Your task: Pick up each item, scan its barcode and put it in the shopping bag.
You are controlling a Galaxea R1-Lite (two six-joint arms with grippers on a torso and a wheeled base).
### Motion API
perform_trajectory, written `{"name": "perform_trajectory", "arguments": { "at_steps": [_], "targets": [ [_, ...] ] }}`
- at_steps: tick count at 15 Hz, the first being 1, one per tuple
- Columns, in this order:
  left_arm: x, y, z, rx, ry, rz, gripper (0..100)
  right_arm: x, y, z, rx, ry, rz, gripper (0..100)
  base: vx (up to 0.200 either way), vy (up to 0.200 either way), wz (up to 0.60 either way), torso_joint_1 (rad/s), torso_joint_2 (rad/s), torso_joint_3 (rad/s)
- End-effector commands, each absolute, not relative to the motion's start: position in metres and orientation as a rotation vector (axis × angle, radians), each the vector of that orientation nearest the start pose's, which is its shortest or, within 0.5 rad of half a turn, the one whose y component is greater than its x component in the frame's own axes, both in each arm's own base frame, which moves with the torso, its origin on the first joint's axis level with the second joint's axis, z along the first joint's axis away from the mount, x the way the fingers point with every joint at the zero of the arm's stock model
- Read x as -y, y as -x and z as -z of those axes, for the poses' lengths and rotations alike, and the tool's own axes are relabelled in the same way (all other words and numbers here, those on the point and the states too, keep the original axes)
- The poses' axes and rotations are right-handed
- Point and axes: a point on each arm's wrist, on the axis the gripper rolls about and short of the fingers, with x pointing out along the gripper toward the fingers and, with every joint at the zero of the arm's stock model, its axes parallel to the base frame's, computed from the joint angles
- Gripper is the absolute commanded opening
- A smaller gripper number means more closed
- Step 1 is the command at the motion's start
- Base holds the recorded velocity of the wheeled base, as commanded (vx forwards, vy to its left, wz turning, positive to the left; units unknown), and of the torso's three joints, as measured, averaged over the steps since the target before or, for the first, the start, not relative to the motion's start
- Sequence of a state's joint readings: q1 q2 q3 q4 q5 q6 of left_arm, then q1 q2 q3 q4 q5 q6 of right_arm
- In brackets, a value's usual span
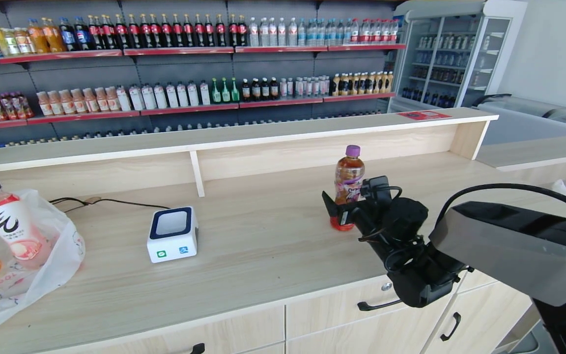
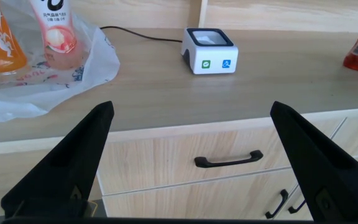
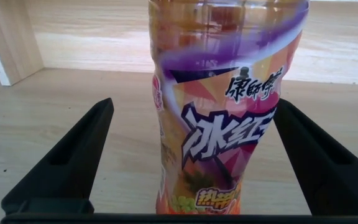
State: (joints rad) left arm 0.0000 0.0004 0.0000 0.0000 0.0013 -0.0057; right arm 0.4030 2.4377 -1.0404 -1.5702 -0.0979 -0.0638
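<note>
Tea bottle (image 1: 349,169), purple cap, stands upright on worktop (image 1: 263,246), long axis vertical, lower body between jaws of right gripper (image 3: 191,118). Jaws spread wide either side, not pinching; gap clear on one side, contact on other unclear. Right arm far nearer. Left gripper (image 2: 191,112) hangs before drawers, jaws spread, holding nothing. Scanner (image 1: 172,233) and shopping bag (image 1: 67,246) lie toward robot's left.
</note>
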Motion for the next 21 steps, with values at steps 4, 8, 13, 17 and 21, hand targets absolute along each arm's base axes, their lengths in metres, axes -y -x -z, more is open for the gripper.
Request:
{"name": "perform_trajectory", "arguments": {
  "at_steps": [4,8,13,17,21],
  "targets": [
    [0.000,0.023,-0.075,0.000,0.003,-0.002,100,-0.169,-0.414,-0.045,0.198,0.003,-0.244,100,0.000,0.000,0.00,0.000,0.00,0.000],
    [0.000,0.023,-0.075,0.000,0.005,-0.002,100,-0.173,-0.423,-0.039,0.214,-0.003,-0.239,100,0.000,0.000,0.00,0.000,0.00,0.000],
    [0.000,0.023,-0.075,0.000,0.005,-0.002,100,-0.172,-0.427,-0.039,0.226,-0.008,-0.232,0,0.000,0.000,0.00,0.000,0.00,0.000],
    [0.000,0.023,-0.075,0.000,0.008,-0.003,100,-0.170,-0.428,-0.042,0.233,-0.007,-0.221,0,0.000,0.000,0.00,0.000,0.00,0.000],
    [0.000,0.023,-0.075,0.000,0.009,-0.003,100,-0.170,-0.428,-0.052,0.258,-0.014,-0.220,0,0.000,0.000,0.00,0.000,0.00,0.000]
  ]
}}
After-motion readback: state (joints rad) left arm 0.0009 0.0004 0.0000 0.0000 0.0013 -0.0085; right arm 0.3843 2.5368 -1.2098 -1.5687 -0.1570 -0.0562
